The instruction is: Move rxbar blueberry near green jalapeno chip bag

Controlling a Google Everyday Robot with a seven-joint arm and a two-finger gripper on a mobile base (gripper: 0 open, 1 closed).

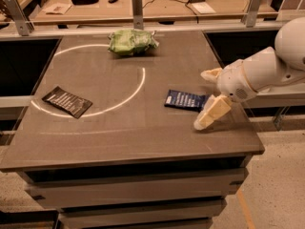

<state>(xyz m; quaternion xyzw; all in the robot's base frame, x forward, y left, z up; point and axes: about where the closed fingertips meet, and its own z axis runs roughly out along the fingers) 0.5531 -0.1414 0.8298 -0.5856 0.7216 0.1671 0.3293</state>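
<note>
while the rxbar blueberry (183, 99) lies just left of my wide-spread claw (201, 99), i line up the grasp.
i'd close squarely, lift, then set it beside the green jalapeno chip bag (131, 42), far up-left.

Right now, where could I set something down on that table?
Bare tabletop between the green jalapeno chip bag and the rxbar blueberry, also between it and the black wrapper. Crowded where the gripper flanks the bar's right end.
</note>
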